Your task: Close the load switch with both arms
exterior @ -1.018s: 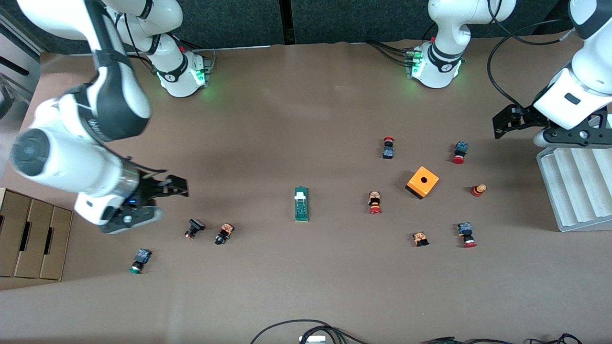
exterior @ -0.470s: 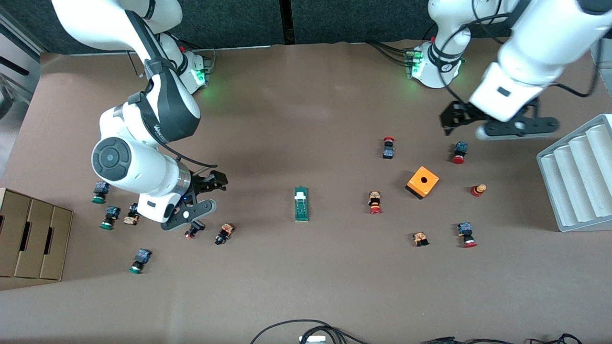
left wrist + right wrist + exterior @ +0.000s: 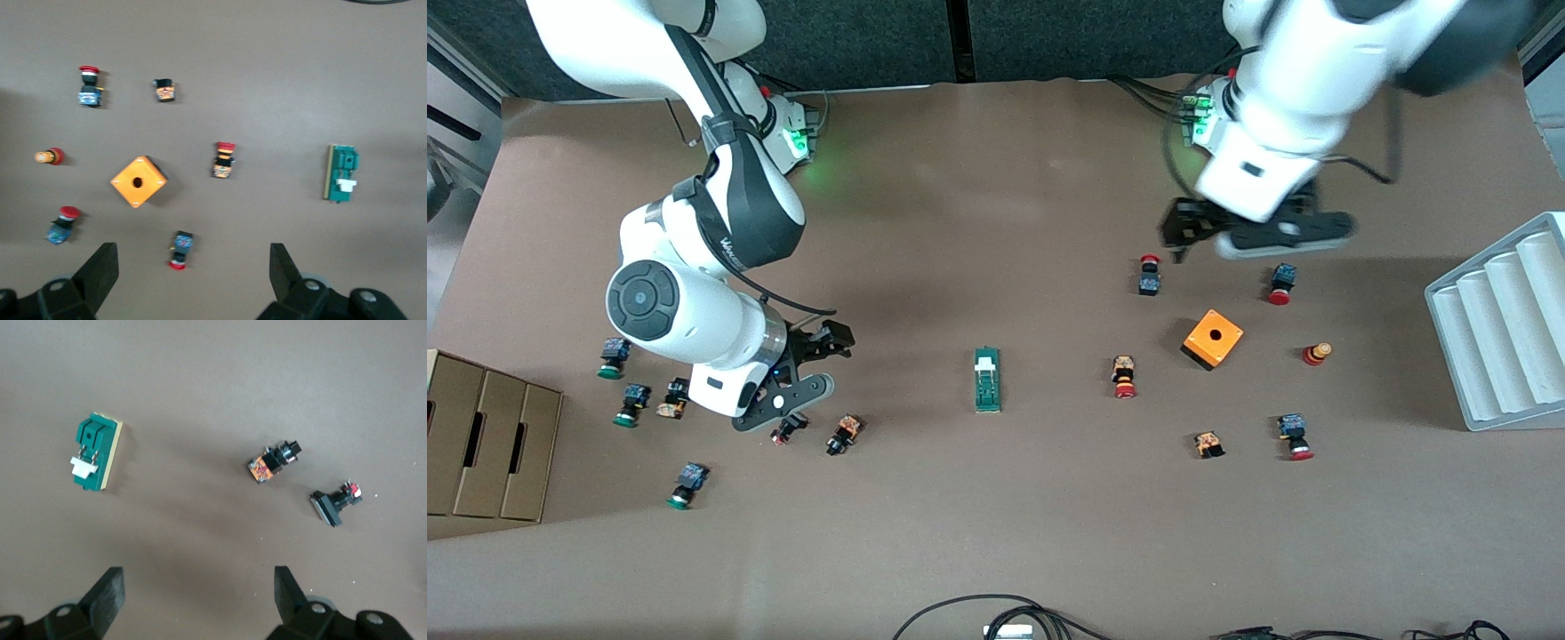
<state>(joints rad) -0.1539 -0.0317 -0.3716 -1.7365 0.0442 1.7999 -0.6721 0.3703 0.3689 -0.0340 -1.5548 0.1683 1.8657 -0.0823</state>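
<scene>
Fingers spread wide and empty on both: my left gripper (image 3: 1179, 233) over the red-capped push button (image 3: 1149, 275), right gripper (image 3: 818, 351) over bare desk (image 3: 996, 533). Load switch (image 3: 987, 380) sits mid-desk (untouched). Stray black-capped push button (image 3: 843, 434) might get swept aside.

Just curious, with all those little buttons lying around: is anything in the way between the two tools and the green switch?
Yes, on the left tool's side. Bare table separates the load switch from the open right tool, but a red-capped push button lies on the way to the open left tool; the other push buttons lie off to the sides.
</scene>
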